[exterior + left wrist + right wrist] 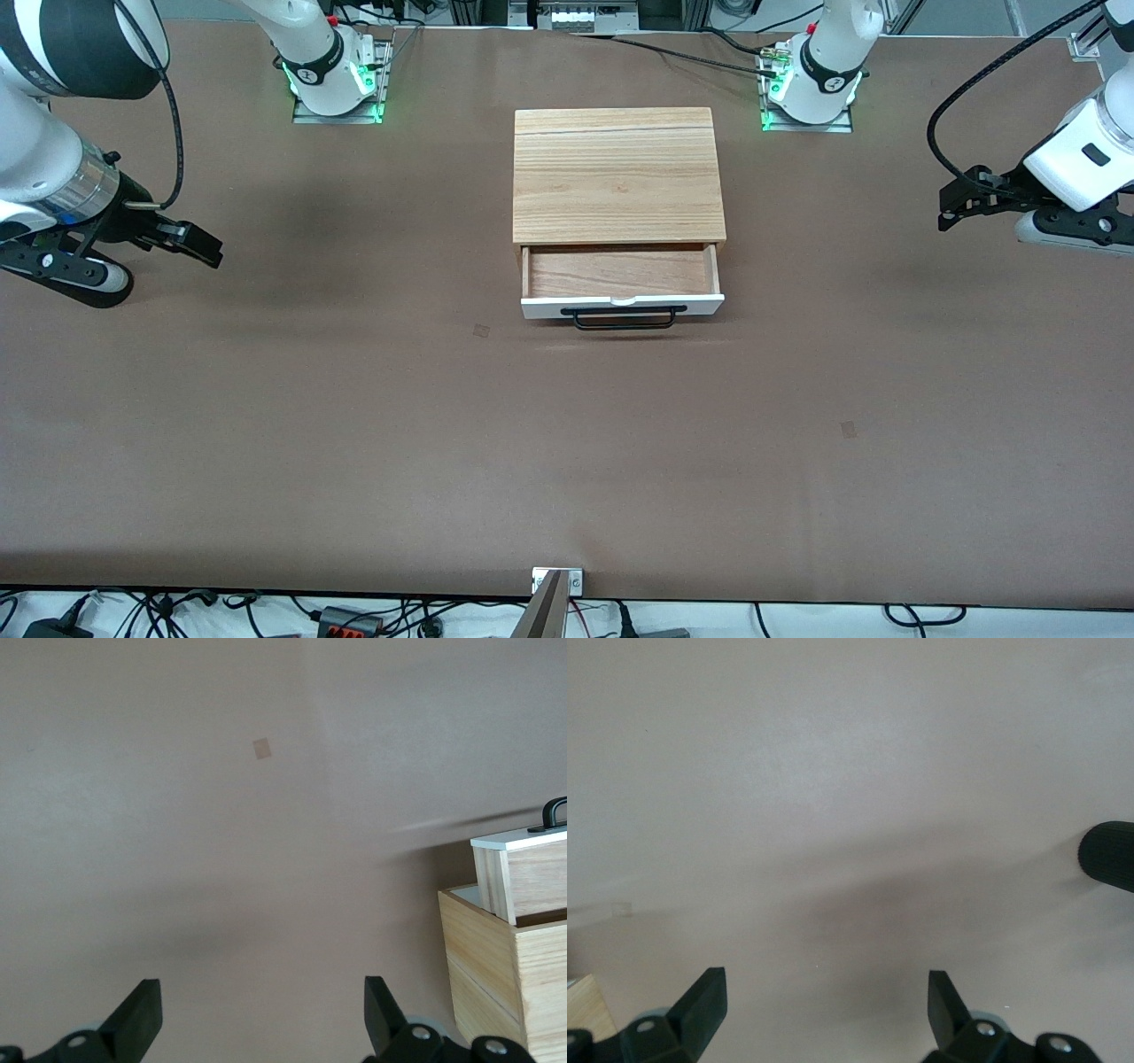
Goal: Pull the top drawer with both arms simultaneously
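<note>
The light-wood cabinet [617, 173] stands mid-table. Its top drawer [620, 273] is pulled partly out, showing a reddish-brown inside, a white front and a black bar handle [629, 317]. My right gripper [208, 248] is open and empty over bare table at the right arm's end, well away from the drawer. My left gripper [948, 213] is open and empty over the table at the left arm's end. The left wrist view shows open fingers [142, 1014], the pulled-out drawer [523, 873] and the cabinet [496, 983]. The right wrist view shows open fingers [704, 1005] over bare table and a cabinet corner [589, 1010].
Both arm bases [337, 84] [811, 89] stand with green lights at the table edge farthest from the front camera. A metal bracket [556, 585] sits at the nearest edge. Small square marks [481, 330] [849, 429] lie on the brown table. A black rounded object [1109, 855] shows in the right wrist view.
</note>
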Motion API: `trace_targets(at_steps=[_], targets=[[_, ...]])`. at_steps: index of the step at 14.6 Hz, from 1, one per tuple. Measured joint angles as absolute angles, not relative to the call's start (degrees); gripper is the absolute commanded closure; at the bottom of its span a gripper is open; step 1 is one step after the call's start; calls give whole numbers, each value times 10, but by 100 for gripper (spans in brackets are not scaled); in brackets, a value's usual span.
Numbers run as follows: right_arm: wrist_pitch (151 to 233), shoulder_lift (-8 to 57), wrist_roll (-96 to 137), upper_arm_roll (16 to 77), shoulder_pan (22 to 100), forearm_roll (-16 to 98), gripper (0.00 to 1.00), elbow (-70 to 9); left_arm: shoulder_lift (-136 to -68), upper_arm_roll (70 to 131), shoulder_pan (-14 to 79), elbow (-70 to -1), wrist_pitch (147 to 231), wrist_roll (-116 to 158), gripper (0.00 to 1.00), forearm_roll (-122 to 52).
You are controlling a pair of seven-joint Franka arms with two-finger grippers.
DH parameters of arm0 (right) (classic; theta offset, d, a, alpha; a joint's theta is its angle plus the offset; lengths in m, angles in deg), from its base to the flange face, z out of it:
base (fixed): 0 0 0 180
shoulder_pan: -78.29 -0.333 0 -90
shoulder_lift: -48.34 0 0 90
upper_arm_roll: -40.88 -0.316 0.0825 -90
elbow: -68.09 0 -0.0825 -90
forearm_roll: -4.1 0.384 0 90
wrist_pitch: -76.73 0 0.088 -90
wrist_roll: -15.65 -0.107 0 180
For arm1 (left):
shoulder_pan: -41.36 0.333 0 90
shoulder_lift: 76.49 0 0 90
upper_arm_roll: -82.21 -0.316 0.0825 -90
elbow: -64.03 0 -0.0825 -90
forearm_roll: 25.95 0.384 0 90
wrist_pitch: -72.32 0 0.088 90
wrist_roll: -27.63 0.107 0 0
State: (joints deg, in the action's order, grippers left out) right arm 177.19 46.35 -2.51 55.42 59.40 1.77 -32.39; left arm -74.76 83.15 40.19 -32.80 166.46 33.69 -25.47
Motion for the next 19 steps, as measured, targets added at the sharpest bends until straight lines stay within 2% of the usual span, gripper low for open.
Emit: trace_targets(at_steps=[10, 19], targets=[[1766, 474, -23, 554, 593, 18, 0, -324, -748, 839, 396, -328, 1665, 337, 0, -255], [1751, 474, 79, 554, 594, 18, 0, -325, -748, 853, 396, -317, 1661, 337, 0, -254]])
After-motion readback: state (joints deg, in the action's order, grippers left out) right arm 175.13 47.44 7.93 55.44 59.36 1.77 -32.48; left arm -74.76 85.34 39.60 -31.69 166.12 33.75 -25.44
